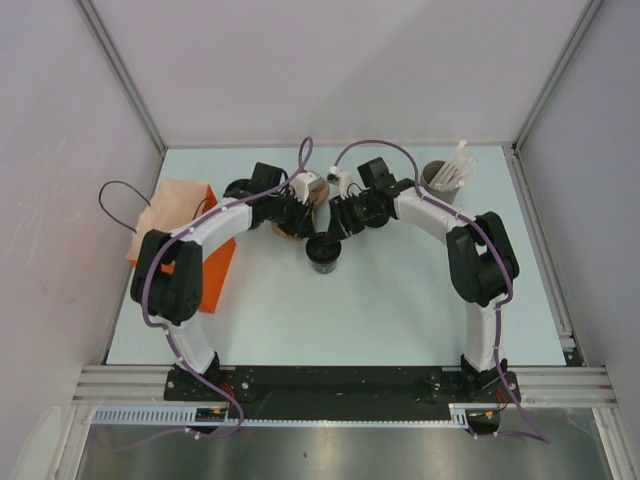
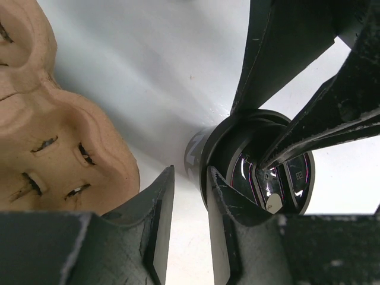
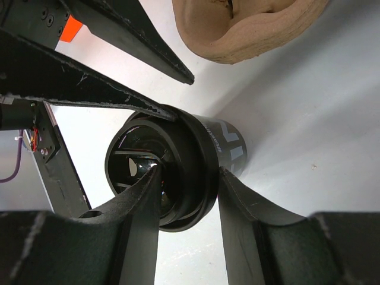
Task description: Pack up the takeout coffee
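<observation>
The takeout coffee (image 1: 323, 254) is a small black lidded cup standing mid-table, just in front of the brown pulp cup carrier (image 1: 287, 231). My right gripper (image 1: 328, 240) is shut on the cup's lid rim (image 3: 196, 178), one finger on the lid top and the other against the outer wall. My left gripper (image 2: 190, 172) is nearly shut beside the same cup (image 2: 255, 172). Its right finger touches the lid's edge, and only bare table shows between its jaws. The carrier (image 2: 59, 148) lies just left of the left gripper. The orange paper bag (image 1: 180, 212) lies at the table's left side.
A grey-brown cylinder of white sticks (image 1: 441, 175) stands at the back right. The carrier (image 3: 249, 29) sits close behind the cup. Both arms crowd together over the table's middle, and walls close the table in on three sides.
</observation>
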Tool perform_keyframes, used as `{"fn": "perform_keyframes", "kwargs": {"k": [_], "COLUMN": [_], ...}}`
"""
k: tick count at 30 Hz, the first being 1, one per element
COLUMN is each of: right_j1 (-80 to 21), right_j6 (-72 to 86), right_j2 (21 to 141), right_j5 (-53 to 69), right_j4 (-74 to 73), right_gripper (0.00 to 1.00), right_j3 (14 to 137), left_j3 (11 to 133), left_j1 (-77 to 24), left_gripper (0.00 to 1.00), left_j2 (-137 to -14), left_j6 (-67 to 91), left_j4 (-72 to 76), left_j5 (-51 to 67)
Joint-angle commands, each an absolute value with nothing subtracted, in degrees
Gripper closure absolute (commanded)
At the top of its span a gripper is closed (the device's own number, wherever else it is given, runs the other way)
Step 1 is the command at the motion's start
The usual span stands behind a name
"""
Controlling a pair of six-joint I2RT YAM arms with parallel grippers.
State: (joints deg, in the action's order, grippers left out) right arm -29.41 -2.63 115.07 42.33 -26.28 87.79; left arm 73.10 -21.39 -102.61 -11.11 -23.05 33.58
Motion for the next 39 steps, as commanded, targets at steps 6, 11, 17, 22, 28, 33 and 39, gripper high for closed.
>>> {"fn": "perform_keyframes", "kwargs": {"k": [6, 11, 17, 22, 28, 33, 39], "right_j1": [-31.55, -31.64, -31.55, -31.55, -31.55, -31.55, -31.46], "right_j6": [-7.74, -7.56, -7.21, -7.21, -7.21, -6.94, -6.86], "right_j2": [118.22, 118.04, 118.04, 118.04, 117.69, 117.69, 117.6], "right_j5": [35.95, 35.6, 35.68, 35.6, 35.42, 35.77, 36.12], "right_j4": [-31.2, -31.11, -30.76, -30.76, -30.67, -30.41, -30.32], "right_gripper": [0.58, 0.57, 0.57, 0.57, 0.57, 0.57, 0.57], "right_j3": [84.81, 84.73, 84.81, 84.73, 84.73, 84.81, 84.81], "left_j3": [70.83, 73.21, 71.29, 69.17, 68.56, 67.24, 66.36], "left_j1": [-19.87, -17.84, -17.67, -17.49, -18.19, -18.19, -18.19], "left_gripper": [0.54, 0.43, 0.38, 0.37, 0.37, 0.37, 0.38], "left_j2": [-100.55, -97.12, -94.13, -94.12, -98.08, -99.67, -101.07], "left_j6": [-10.73, -6.77, -5.54, -5.27, -7.38, -8.0, -8.35], "left_j4": [-22.6, -18.73, -16.26, -15.38, -18.81, -18.63, -17.93], "left_j5": [30.13, 35.94, 41.73, 47.45, 49.92, 49.48, 48.87]}}
